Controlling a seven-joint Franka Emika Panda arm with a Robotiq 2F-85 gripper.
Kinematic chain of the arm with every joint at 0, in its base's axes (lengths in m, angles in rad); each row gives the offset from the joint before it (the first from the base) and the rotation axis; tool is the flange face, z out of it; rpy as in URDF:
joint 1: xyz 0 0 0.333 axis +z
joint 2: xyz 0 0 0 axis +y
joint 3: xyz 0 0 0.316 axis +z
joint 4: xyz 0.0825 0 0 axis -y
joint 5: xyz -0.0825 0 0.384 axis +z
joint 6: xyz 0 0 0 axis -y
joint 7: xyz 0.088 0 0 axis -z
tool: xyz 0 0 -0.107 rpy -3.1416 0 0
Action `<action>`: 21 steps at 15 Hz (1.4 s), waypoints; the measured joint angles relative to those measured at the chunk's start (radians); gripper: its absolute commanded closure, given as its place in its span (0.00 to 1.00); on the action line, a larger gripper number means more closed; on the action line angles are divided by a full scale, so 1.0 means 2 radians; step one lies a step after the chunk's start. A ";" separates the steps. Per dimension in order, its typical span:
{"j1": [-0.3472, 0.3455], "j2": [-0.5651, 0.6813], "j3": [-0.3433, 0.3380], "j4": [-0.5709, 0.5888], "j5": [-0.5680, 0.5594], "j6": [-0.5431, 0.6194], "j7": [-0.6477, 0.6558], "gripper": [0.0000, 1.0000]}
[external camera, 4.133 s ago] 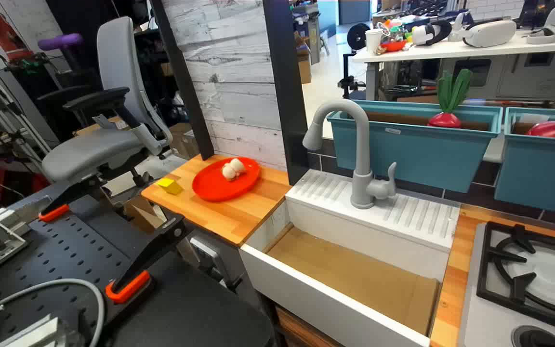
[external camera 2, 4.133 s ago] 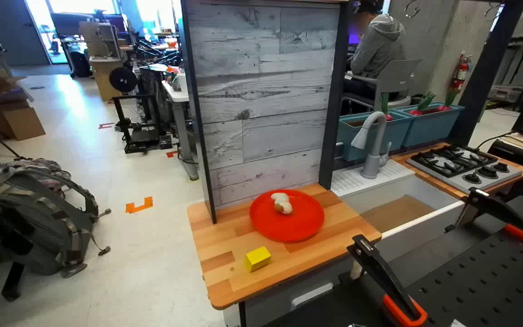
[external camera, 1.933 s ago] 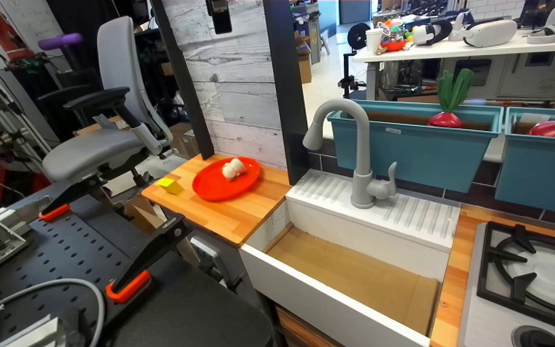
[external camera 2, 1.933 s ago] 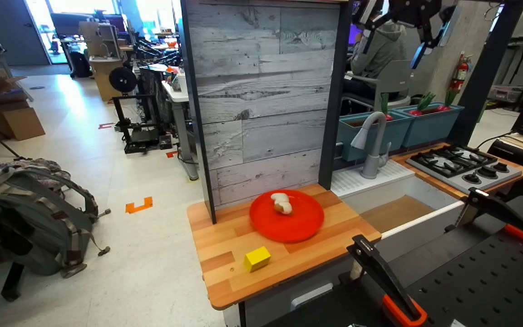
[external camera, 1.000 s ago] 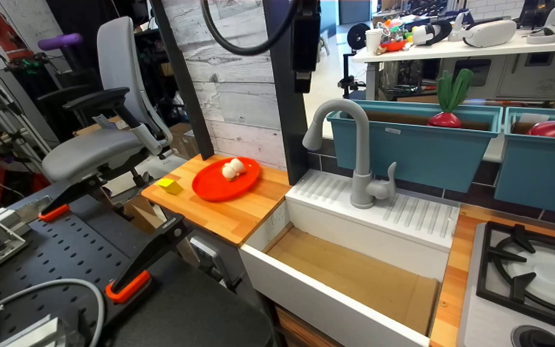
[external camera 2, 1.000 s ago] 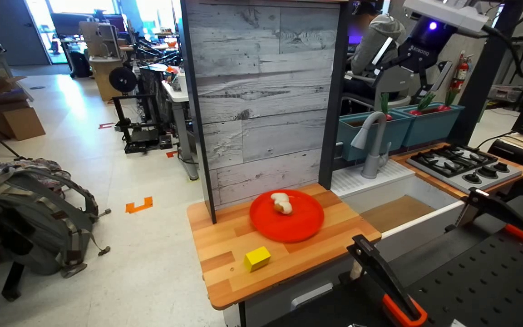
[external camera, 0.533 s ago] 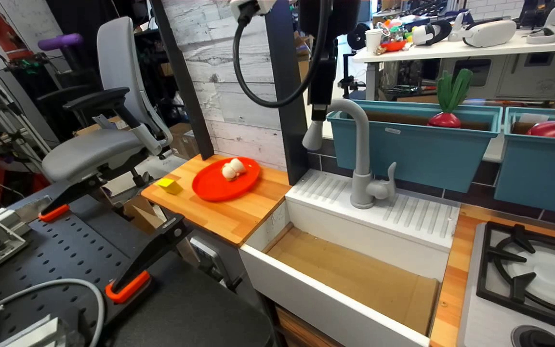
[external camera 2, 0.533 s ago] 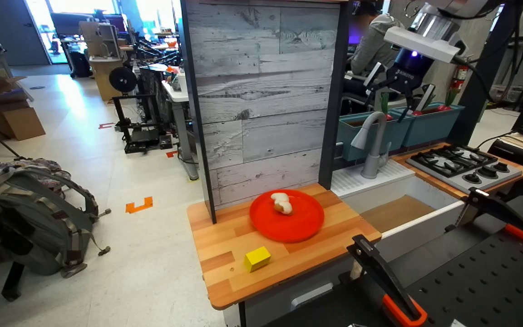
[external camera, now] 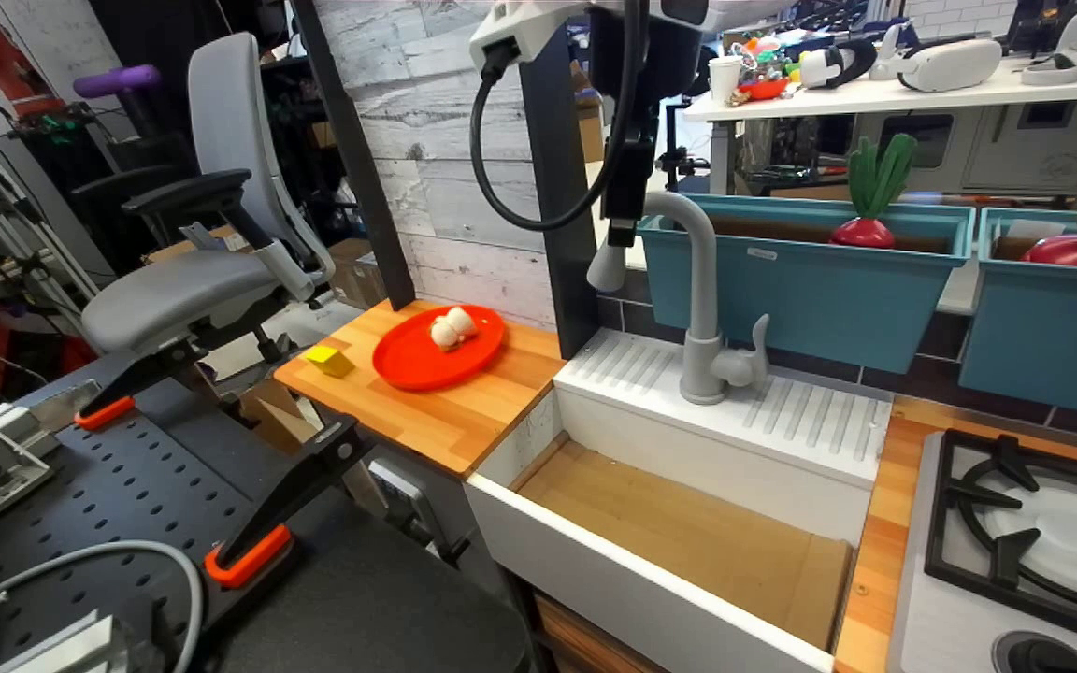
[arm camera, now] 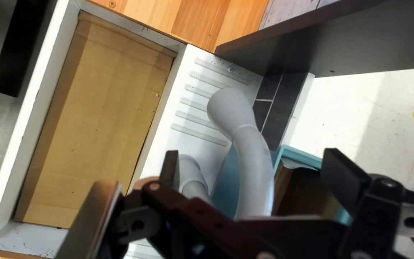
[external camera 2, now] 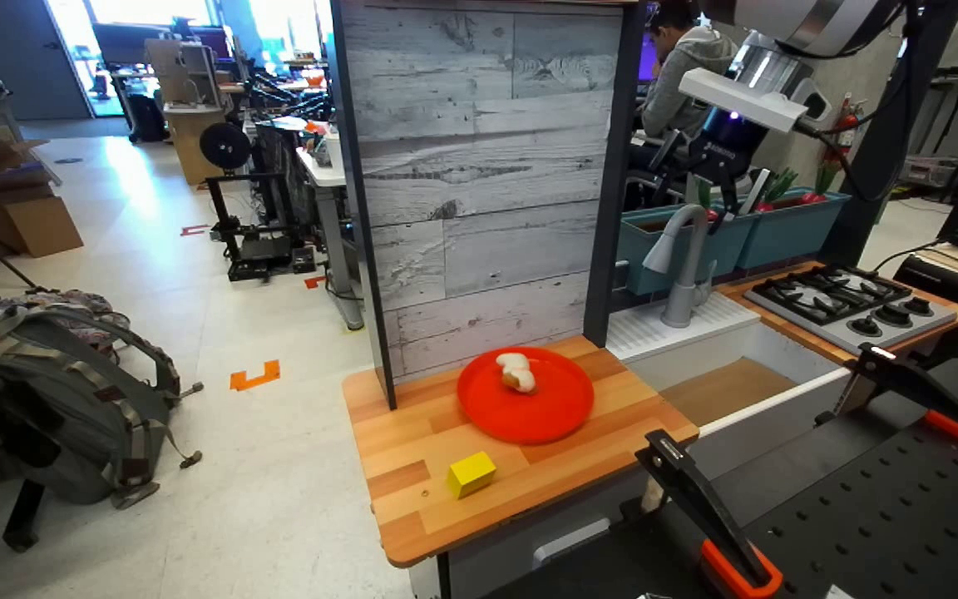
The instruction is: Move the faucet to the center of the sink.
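Matte-grey faucet [external camera: 704, 299] stands at the back of the white sink [external camera: 641, 608], spout [external camera: 703, 234] turned aside. Lining up seems in hand: the claw [arm camera: 257, 168] hangs near, fingers [arm camera: 171, 168] apart. Next, it should grip and swing the spout to centre. The wrist view frames the spout between the fingers; edge-on in an exterior view, the claw [external camera: 624, 231] hides that gap.

In an exterior view 1 word can be made out, small and slightly blurred — ROBOTIQ [external camera 2: 721, 152], in pale letters on the black end effector [external camera 2: 685, 210]. The white label [external camera: 763, 254] on a teal bin [external camera: 786, 308] and the pale marking [external camera 2: 669, 447] on a black clamp [external camera 2: 705, 504] — both too small to read.
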 measured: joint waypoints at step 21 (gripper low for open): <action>-0.001 0.013 -0.006 0.015 -0.020 -0.016 -0.010 0.94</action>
